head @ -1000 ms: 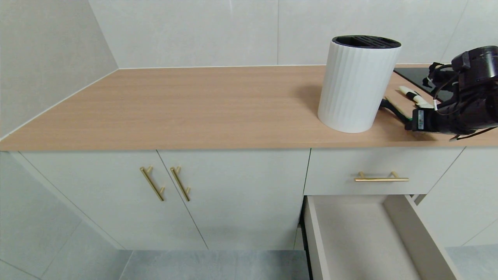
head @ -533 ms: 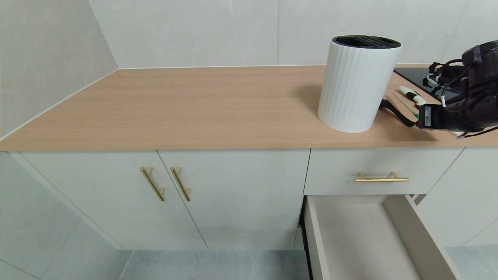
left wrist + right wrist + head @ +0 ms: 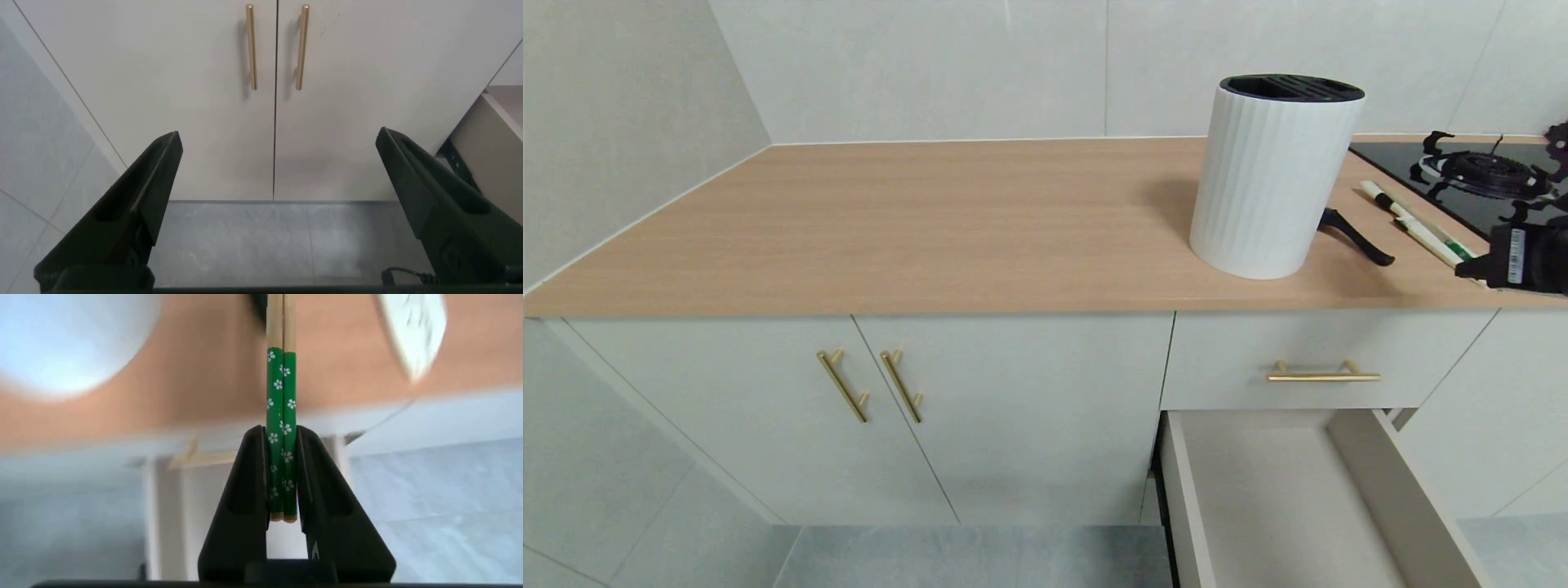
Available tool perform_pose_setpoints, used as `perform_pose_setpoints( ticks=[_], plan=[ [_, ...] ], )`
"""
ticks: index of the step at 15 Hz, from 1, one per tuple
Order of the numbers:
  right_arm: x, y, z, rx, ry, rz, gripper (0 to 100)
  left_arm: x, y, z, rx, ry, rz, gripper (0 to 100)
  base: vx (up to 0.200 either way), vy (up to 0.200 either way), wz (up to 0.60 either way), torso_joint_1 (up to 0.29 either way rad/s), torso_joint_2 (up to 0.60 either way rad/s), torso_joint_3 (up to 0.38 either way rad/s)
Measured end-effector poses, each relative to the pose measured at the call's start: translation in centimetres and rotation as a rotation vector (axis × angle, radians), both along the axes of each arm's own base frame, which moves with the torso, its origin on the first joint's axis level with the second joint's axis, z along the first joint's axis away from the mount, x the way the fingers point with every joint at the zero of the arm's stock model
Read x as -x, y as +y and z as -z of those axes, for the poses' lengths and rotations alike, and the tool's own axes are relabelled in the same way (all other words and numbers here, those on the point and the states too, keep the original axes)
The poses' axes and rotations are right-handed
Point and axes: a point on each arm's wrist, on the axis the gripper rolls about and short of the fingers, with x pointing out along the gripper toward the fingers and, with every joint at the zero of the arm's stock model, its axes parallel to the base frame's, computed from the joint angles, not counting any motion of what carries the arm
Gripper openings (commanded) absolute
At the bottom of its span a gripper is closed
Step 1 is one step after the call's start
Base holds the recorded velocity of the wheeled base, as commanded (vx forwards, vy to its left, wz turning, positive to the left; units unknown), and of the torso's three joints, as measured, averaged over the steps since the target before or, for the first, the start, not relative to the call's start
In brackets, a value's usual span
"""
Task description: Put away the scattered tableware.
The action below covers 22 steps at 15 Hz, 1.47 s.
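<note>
The right pincer [image 3: 1512, 260] is positioned above the front edge of the countertop [image 3: 931, 229], with its jaws narrowed onto a pair of chopsticks [image 3: 1429, 237]. In the right wrist view, the right pincer [image 3: 278, 469] clamps the chopsticks [image 3: 278, 376] side by side on their green, flower-printed end sections. The pale wooden lengths extend straight out ahead of the fingertips. Whether the far tips rest on the countertop cannot be determined. Ahead of the right pincer, beside the chopsticks, a black handle [image 3: 1356, 237] lies on the countertop. Its far end is hidden behind a white ribbed holder [image 3: 1270, 180] with a black slotted top, which stands upright. A blurred white object [image 3: 409, 327] lies on the countertop to one side of the chopsticks. A black stove burner [image 3: 1478, 171] sits behind the right pincer, toward the wall. Below it and toward the holder's side, a drawer [image 3: 1274, 498] stands pulled out under a closed drawer. The left pincer [image 3: 282, 220] is spread wide and holds nothing. Directly ahead of it are two cabinet doors with brass handles [image 3: 276, 45].
</note>
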Motion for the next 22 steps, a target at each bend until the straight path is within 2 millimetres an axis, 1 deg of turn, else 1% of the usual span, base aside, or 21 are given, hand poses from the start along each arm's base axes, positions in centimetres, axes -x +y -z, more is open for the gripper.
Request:
perform_pose_setpoints(
  ticks=[3,5,6,8,9,11,15,18,22],
  plan=[
    [5.6,-0.1,0.4,-0.017,-0.001,-0.044,0,0.0,0.0,0.0,0.000,0.000,-0.001,100,0.000,0.000,0.00,0.000,0.00,0.000],
    [8.8,-0.1,0.9,-0.023,0.023,-0.096,0,0.0,0.0,0.0,0.000,0.000,0.000,100,0.000,0.000,0.00,0.000,0.00,0.000],
    [10.0,0.0,1.2,-0.001,0.023,-0.162,0,0.0,0.0,0.0,0.000,0.000,-0.001,100,0.000,0.000,0.00,0.000,0.00,0.000],
    [11.6,0.0,2.4,0.100,0.027,-0.270,0,0.0,0.0,0.0,0.000,0.000,-0.001,100,0.000,0.000,0.00,0.000,0.00,0.000],
    [12.0,0.1,3.2,0.139,0.044,-0.308,0,0.0,0.0,0.0,0.000,0.000,0.000,100,0.000,0.000,0.00,0.000,0.00,0.000],
    [12.2,0.3,4.6,0.182,0.078,-0.367,0,0.0,0.0,0.0,0.000,0.000,0.000,100,0.000,0.000,0.00,0.000,0.00,0.000],
    [11.3,0.9,6.8,0.213,0.174,-0.445,0,0.0,0.0,0.0,0.000,0.000,0.000,100,0.000,0.000,0.00,0.000,0.00,0.000],
    [10.6,1.3,7.9,0.231,0.197,-0.487,0,0.0,0.0,0.0,0.000,0.000,0.000,100,0.000,0.000,0.00,-0.118,0.31,0.186],
    [10.3,1.9,9.0,0.234,0.236,-0.533,0,0.0,0.0,0.0,0.000,0.000,-0.001,100,0.000,0.000,0.00,-0.166,0.45,0.275]
  ],
)
